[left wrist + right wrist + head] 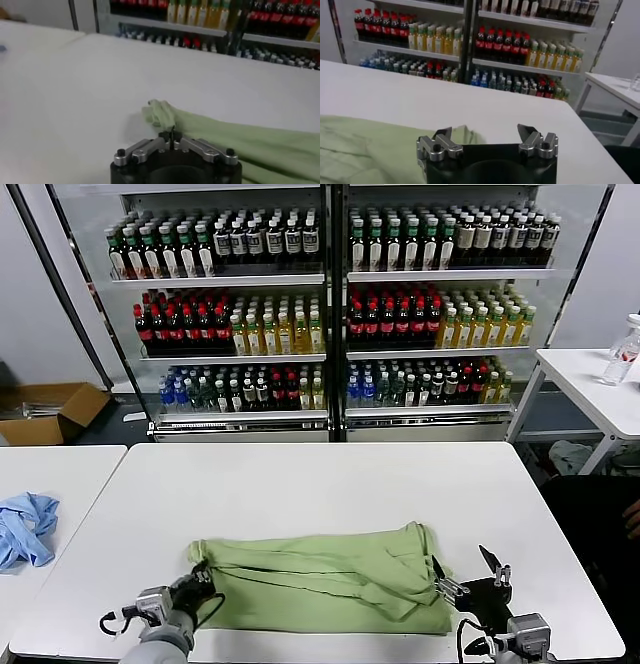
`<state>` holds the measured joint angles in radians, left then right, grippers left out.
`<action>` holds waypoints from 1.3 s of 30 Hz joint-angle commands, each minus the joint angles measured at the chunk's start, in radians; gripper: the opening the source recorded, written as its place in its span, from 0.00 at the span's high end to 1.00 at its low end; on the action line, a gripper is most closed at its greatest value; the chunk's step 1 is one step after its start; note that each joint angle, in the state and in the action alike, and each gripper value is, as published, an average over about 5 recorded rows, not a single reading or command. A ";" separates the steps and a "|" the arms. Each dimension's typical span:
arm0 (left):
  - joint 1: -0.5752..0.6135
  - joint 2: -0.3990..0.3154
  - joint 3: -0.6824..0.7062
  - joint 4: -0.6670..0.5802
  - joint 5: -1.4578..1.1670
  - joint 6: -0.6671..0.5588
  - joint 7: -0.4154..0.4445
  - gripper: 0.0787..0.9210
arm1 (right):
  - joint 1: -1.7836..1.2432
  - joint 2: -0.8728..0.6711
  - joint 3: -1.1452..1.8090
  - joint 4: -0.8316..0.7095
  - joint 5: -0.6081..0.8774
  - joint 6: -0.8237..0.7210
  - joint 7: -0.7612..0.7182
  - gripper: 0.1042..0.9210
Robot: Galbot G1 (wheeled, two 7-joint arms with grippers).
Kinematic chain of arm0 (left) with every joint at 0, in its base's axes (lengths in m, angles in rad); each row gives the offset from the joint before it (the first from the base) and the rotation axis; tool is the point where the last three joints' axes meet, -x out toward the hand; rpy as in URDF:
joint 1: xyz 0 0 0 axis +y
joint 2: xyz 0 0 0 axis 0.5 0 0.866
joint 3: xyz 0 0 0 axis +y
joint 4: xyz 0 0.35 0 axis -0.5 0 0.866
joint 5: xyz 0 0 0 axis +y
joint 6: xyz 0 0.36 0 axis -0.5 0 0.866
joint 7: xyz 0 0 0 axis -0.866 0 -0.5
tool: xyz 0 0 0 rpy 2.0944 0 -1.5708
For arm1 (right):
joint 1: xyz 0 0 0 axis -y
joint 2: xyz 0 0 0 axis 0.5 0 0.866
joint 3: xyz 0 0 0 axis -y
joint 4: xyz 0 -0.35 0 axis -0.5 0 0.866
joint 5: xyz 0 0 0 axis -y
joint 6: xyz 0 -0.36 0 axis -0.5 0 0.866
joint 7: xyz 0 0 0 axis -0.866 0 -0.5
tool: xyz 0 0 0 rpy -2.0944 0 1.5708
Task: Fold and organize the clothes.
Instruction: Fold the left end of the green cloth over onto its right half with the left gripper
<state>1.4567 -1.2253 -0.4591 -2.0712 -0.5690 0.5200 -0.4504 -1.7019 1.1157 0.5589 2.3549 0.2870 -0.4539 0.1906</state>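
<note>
The clothes, a light green shirt (320, 579), lie folded into a wide band across the near part of the white table (320, 484). My left gripper (197, 582) sits at the shirt's left end, shut on a bunched bit of the fabric's edge (160, 115); its jaws (172, 136) meet with cloth pinched at the tips. At the shirt's right end my right gripper (466, 569) stands open, one finger over the green fabric (370, 145) and the other over bare table. In its wrist view a corner of the green fabric shows between the fingers of the right gripper (485, 132).
A crumpled light blue cloth (25, 529) lies on a separate table to the left. Drink coolers (330, 314) full of bottles stand behind the table. A second white table (590, 384) with clear bottles is at the far right, and a cardboard box (50, 412) sits on the floor at the left.
</note>
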 commanded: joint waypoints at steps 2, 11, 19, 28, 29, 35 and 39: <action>-0.003 0.224 -0.273 -0.020 0.149 0.046 0.029 0.99 | 0.002 0.012 0.001 0.018 -0.025 0.005 0.003 0.12; 0.058 0.251 -0.277 -0.193 -0.148 0.058 0.057 0.99 | 0.028 0.002 0.044 0.041 -0.017 0.000 0.006 0.12; 0.055 0.086 0.167 -0.328 -0.283 0.056 0.104 0.99 | 0.015 -0.001 0.071 0.055 -0.011 -0.013 0.009 0.12; -0.108 -0.052 0.313 -0.178 -0.252 0.017 0.074 0.99 | -0.007 0.011 0.074 0.063 -0.027 -0.013 0.011 0.12; -0.123 -0.066 0.322 -0.159 -0.249 0.012 0.064 0.99 | -0.007 0.011 0.074 0.062 -0.027 -0.013 0.011 0.12; -0.195 -0.130 0.355 -0.057 -0.219 -0.011 0.033 0.99 | -0.004 0.010 0.072 0.058 -0.026 -0.012 0.012 0.12; -0.240 -0.163 0.401 0.016 -0.187 -0.051 0.026 0.98 | 0.005 0.008 0.066 0.049 -0.026 -0.014 0.012 0.12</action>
<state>1.3490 -1.2689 -0.2099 -2.2072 -0.7789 0.5258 -0.3986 -1.6994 1.1227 0.6241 2.4082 0.2640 -0.4658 0.2016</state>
